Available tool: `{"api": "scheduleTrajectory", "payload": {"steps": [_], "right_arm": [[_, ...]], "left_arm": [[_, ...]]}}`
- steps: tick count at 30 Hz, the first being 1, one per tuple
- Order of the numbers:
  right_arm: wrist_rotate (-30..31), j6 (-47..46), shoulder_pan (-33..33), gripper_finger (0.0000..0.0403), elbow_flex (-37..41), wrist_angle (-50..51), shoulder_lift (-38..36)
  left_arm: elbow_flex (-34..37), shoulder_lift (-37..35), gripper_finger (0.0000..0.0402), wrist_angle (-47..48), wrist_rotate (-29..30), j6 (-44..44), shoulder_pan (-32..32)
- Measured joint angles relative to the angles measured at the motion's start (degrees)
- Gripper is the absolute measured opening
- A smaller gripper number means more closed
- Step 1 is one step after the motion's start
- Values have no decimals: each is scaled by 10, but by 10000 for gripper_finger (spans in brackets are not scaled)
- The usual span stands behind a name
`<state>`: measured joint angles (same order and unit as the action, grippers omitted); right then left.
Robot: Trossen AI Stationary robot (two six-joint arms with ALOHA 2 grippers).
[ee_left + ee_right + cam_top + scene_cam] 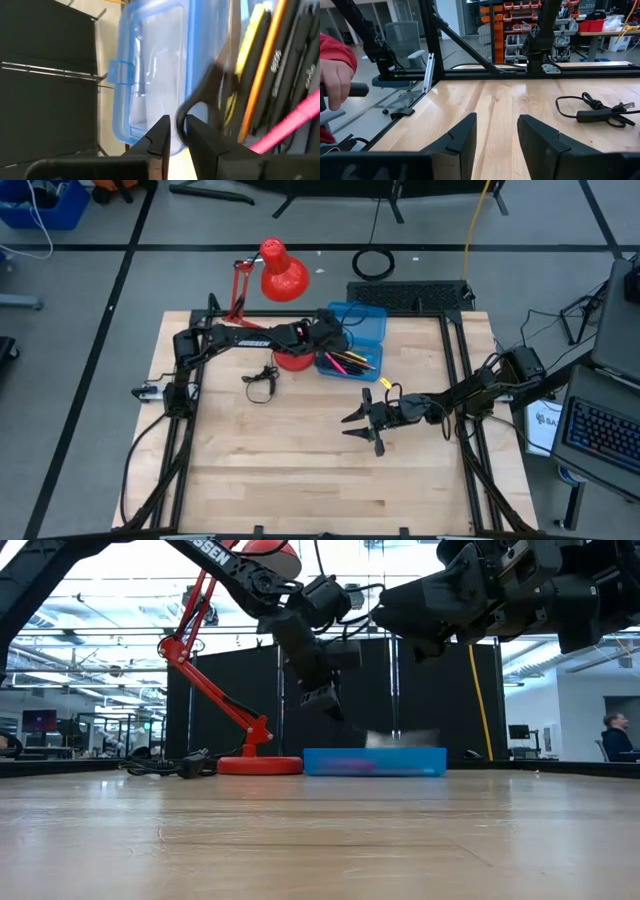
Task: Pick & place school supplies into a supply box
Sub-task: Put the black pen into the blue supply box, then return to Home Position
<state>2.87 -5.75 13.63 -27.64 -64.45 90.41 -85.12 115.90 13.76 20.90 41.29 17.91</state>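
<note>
The blue supply box (352, 340) lies open at the table's far middle, its clear lid (150, 65) flat beside the tray. In the tray lie black pens (292, 55), an orange pencil (265, 65), a yellow marker (250, 35) and a pink pen (295, 117). My left gripper (178, 132) hangs over the box (375, 762), nearly shut at the black-handled scissors (210, 85), which look smeared. My right gripper (362, 423) is open and empty above the table's middle right; it also shows in the right wrist view (497, 135). My left gripper is letting go of the scissors, the rim of a black handle loop (182, 117) between its two fingers. The fingers come from above, slanting toward the table's right. The scissors reach away from the fingers over the pens in the tray; whether they rest on them I cannot tell.
A red desk lamp (283, 275) stands with its base (260, 765) right beside the box's left end. A black wire loop (262, 378) lies left of the box, and shows too in the right wrist view (600, 110). A person's hand (335, 80) shows beyond the table's edge.
</note>
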Motion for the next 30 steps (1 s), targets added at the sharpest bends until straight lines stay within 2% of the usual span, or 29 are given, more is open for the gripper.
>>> {"api": "scheduleTrajectory", "payload": {"steps": [5, 15, 25, 28, 30], "right_arm": [[0, 0, 0, 130, 0, 0, 0], [0, 0, 0, 130, 0, 5, 0], [0, 0, 0, 130, 0, 5, 0], [0, 5, 0, 130, 0, 4, 0], [1, 6, -1, 130, 0, 5, 0]], "left_arm": [[0, 0, 79, -11, -13, -13, 0], [0, 0, 80, -13, -13, -16, 0], [0, -9, 80, 7, -10, -89, 0], [0, -37, 66, 30, -16, -103, 0], [0, -60, 41, 41, -43, -114, 1]]}}
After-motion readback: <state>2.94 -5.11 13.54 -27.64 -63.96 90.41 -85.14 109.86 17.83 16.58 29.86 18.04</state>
